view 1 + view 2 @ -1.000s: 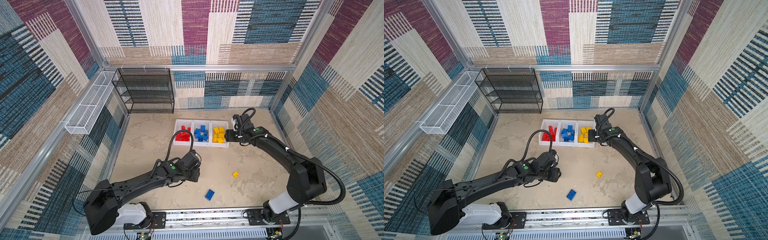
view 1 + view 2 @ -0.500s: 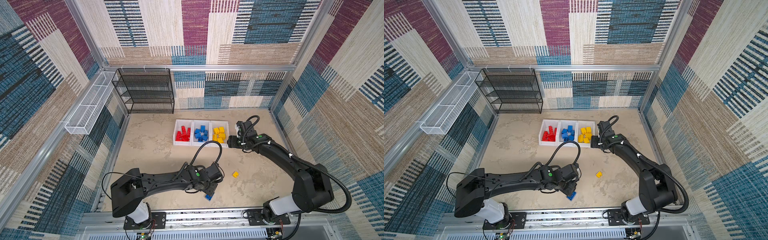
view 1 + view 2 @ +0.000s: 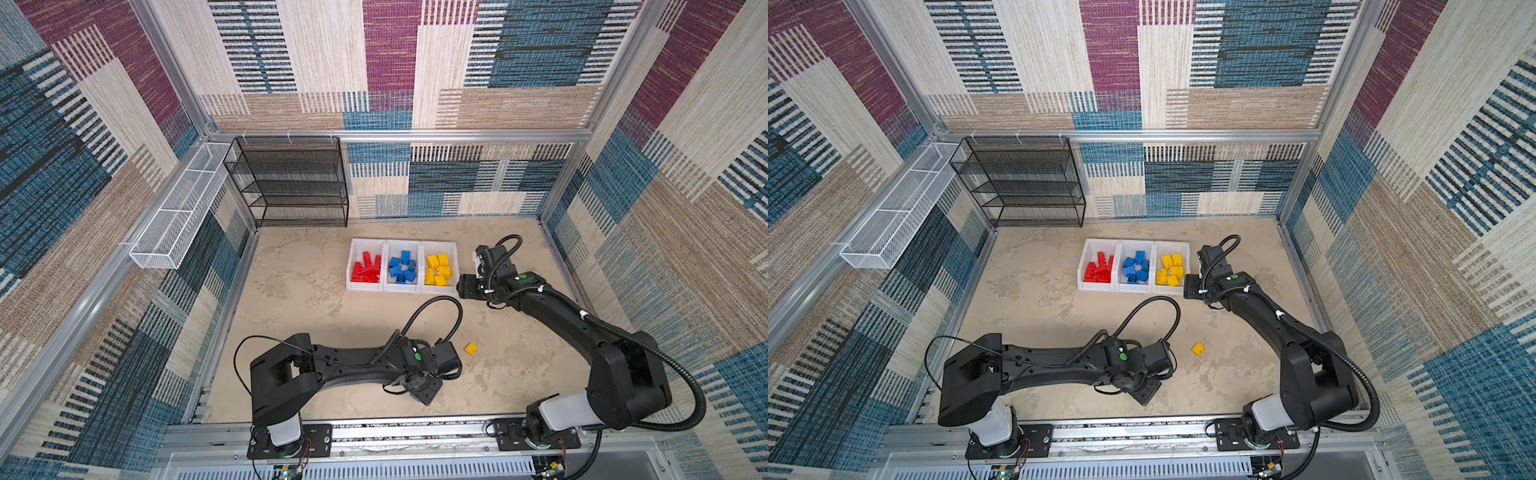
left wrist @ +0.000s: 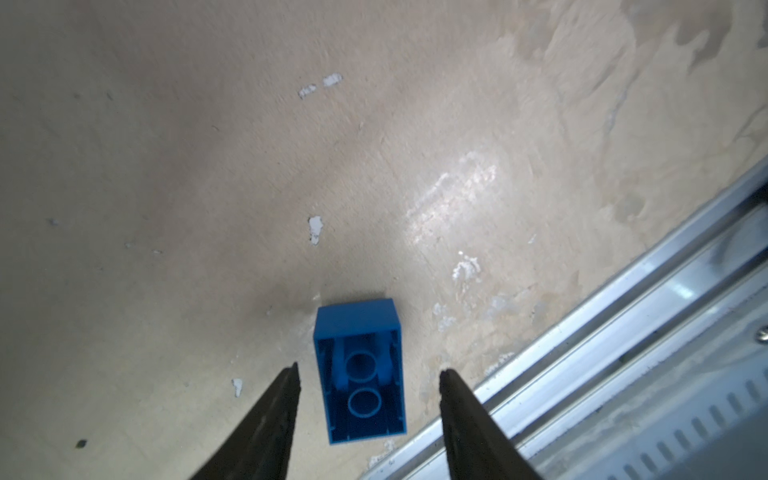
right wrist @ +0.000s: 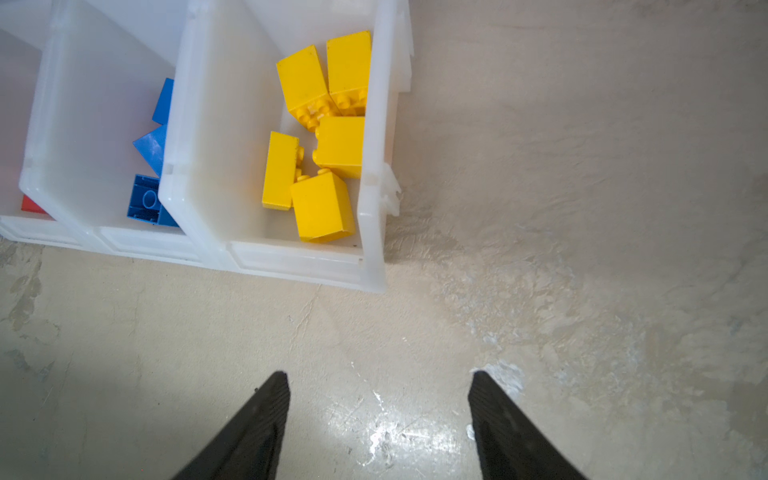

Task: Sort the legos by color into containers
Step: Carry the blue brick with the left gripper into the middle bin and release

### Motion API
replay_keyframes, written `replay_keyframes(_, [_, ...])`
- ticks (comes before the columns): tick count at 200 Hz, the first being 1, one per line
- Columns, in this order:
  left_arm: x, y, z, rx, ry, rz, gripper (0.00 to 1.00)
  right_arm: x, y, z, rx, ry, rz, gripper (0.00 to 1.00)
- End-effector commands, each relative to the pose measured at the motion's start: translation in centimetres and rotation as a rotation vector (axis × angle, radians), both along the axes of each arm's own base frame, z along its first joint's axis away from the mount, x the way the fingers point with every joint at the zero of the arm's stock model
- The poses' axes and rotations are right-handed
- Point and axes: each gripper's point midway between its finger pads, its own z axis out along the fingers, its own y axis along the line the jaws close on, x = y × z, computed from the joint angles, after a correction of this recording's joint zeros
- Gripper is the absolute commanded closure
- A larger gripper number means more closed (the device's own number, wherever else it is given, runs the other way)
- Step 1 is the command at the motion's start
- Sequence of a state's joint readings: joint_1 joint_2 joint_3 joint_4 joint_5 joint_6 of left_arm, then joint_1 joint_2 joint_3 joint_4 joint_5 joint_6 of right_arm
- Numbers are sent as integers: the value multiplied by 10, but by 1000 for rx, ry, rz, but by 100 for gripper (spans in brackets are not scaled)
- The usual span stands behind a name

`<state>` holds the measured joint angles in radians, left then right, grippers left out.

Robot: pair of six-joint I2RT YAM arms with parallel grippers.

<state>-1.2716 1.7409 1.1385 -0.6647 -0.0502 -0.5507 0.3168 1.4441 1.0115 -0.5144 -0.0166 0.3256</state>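
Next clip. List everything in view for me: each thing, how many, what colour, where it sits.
table: one, beige, floor of the cell
white bins: three, white, side-by-side row at the table's back
red legos: several, red, left-end bin
blue legos: several, blue, middle bin
yellow legos: about five, yellow, right-end bin
loose yellow lego: one, yellow, on the table before the bins
loose blue lego: one, blue, hollow side up on the table
black mesh shelf: one, black, back left
white wire basket: one, white, along the left side
left claw: open, straddling the loose blue lego
right claw: open, empty, over bare table
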Motion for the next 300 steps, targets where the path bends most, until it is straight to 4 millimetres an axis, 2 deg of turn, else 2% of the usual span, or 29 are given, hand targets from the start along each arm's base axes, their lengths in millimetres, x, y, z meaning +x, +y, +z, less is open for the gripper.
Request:
replay_keyframes(1, [2,5,-3,40,-9,-4,44,4,1,5,17,-26,-11,29])
replay_keyframes(48, [3,5,-13,76,-4,-11,51,4,0,4,16,-23,-14,29])
replay_keyframes(94, [5,1,-18,89,-8,-22,66,4,-1,4,16,-22,-16,29])
replay_keyframes(130, [11,2,-13,82,-33,-16,68,3,0,5,22,-23,-14,29])
replay_keyframes(151, [24,2,-2,45,-41,0,68,4,0,9,23,-29,-14,29])
replay_keyframes(166, [45,1,14,6,-70,18,68,5,0,12,23,-34,-14,30])
replay_keyframes(186, [83,2,40,-50,-122,50,68,5,0,15,26,-40,-13,30])
replay_keyframes(220, [165,10,86,-118,-242,124,67,3,2,18,37,-44,-8,30])
replay_keyframes(235, [199,14,101,-139,-285,163,67,3,2,19,41,-46,-8,30])
replay_keyframes(269, [263,18,116,-155,-337,221,67,0,4,21,52,-46,0,30])
replay_keyframes(300, [308,26,108,-123,-349,265,67,-6,3,18,56,-39,0,30])
